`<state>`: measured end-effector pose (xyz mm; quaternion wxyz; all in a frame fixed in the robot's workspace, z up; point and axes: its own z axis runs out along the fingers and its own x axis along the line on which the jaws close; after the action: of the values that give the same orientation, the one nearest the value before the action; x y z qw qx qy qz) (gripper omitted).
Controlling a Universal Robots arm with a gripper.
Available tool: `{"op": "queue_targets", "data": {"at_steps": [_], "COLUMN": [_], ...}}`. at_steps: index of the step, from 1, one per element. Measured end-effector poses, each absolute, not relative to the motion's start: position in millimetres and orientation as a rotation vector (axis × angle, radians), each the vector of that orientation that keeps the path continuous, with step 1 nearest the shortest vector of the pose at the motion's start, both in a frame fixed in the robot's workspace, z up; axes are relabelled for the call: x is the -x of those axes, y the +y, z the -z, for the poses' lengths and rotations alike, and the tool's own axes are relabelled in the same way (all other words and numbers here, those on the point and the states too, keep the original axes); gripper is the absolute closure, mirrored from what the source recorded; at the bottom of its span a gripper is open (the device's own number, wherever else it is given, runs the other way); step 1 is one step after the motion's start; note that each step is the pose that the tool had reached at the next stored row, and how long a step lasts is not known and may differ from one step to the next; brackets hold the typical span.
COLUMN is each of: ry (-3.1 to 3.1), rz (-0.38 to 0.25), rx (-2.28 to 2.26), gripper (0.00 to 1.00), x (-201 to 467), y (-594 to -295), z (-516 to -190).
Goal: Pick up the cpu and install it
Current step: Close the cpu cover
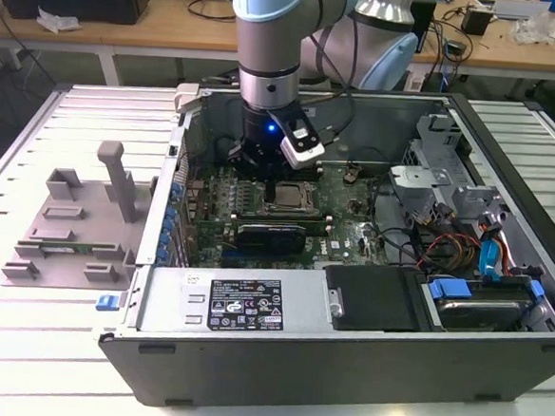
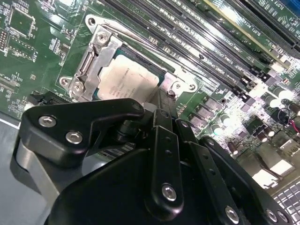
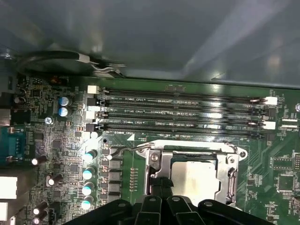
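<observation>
- Look for the cpu (image 2: pixel 124 79) lying flat, silvery top up, inside the metal socket frame (image 2: pixel 96 54). Placed near the middle of the motherboard (image 3: pixel 56 140), just beside the long memory slots (image 3: pixel 183 115).
- Hand (image 1: pixel 261 169) low inside the open computer case (image 1: pixel 343 365), directly over the socket. In the second wrist view, black linkages close against one edge of the cpu.
- Clenched, not grasping the cpu.
- Judged light, thin and rigid, so probably no flex under a grip and hardly any weight to carry.
- Smooth metal top, probably slippery. Best held by two opposite side edges, never by top and bottom faces.
- Likely fragile on the underside, as are the socket contacts. Worth keeping level, with no sideways sliding and no pressing down.
- Little room for a grip: frame and lever close around the chip, and the black graphics card (image 1: pixel 271 234) near the socket on the same board.
- Case standing on the desk (image 1: pixel 19 361), with a grey plastic tray (image 1: pixel 72 222) beside it toward the desk's edge at the exterior view's left.
</observation>
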<state>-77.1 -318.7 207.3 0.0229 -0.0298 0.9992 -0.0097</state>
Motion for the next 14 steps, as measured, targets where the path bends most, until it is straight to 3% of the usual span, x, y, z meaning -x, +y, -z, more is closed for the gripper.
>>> {"op": "queue_targets", "data": {"at_steps": [14], "ry": [3.094], "rz": [0.03], "rx": [0.092], "gripper": [0.89], "x": [77.3], "y": [-318.8], "z": [-202.7]}}
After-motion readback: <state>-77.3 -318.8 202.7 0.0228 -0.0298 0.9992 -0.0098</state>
